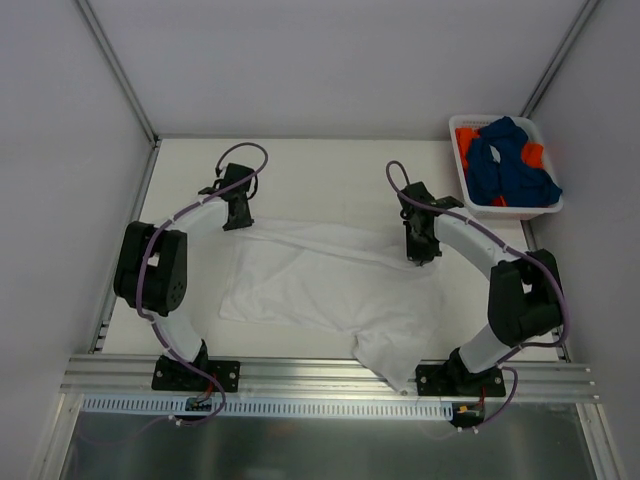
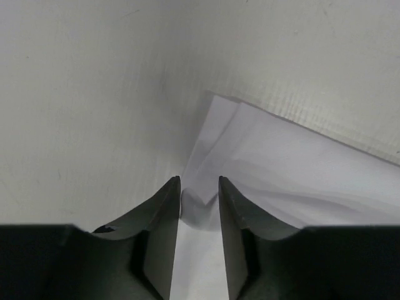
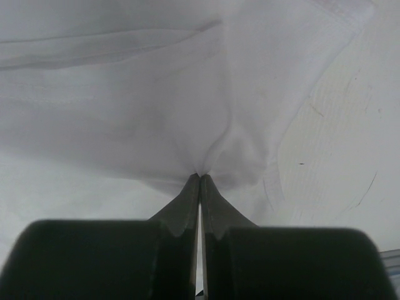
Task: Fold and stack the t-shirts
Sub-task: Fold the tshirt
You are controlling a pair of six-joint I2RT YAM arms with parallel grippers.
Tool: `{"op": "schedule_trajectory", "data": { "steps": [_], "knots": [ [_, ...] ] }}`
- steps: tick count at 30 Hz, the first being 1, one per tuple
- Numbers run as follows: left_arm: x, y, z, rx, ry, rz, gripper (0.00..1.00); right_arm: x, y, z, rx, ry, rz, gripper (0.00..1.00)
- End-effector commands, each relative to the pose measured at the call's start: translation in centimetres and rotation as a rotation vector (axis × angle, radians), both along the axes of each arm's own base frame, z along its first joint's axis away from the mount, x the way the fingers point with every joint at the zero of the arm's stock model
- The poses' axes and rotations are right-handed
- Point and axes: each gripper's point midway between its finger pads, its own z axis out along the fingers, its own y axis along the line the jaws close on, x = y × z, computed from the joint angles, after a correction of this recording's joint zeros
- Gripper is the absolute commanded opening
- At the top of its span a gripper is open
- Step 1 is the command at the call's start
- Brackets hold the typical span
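A white t-shirt (image 1: 320, 285) lies spread and rumpled across the middle of the table, with one end trailing to the front edge. At its far-left corner is my left gripper (image 1: 238, 218). In the left wrist view that gripper (image 2: 199, 181) has its jaws a little apart, and the shirt's corner (image 2: 281, 162) lies loose between them. My right gripper (image 1: 420, 255) is at the shirt's far-right edge. In the right wrist view it (image 3: 200, 175) is shut on a pinch of the white cloth (image 3: 125, 94). Dark blue (image 1: 510, 165) and orange (image 1: 465, 140) t-shirts are heaped in the basket.
The white plastic basket (image 1: 507, 212) stands at the back right corner, close to the right arm. Grey enclosure walls surround the table on three sides. A metal rail (image 1: 320, 372) runs along the front edge by the arm bases.
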Motion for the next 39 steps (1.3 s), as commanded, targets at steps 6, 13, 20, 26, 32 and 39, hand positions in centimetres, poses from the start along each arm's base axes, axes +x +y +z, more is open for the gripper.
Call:
{"op": "schedule_trajectory", "data": {
  "steps": [6,13,20,26,32,39],
  "knots": [
    [-3.0,1.1,-1.0,0.032,0.078,0.056,0.99,-2.9,-1.4,-1.8,-0.125,0.111,-0.033,0.68],
    [-2.1,-0.7,3.9,0.067,-0.065,0.017,0.99,-1.7,0.4,3.7,-0.073,-0.092,-0.011,0.88],
    [-0.3,-4.7,6.4,0.052,-0.139,-0.056,0.89,0.1,1.8,8.5,-0.012,-0.256,0.028,0.87],
    [0.1,-5.3,2.2,0.068,-0.037,-0.062,0.12,2.6,1.6,6.1,-0.087,-0.194,0.021,0.34],
    [0.3,-5.4,0.3,0.092,0.007,-0.066,0.0,5.3,2.1,2.7,-0.104,-0.104,0.015,0.0],
    [1.1,-5.5,-1.2,0.105,0.041,-0.074,0.0,7.1,1.1,1.4,-0.101,-0.065,-0.019,0.0]
  ]
}}
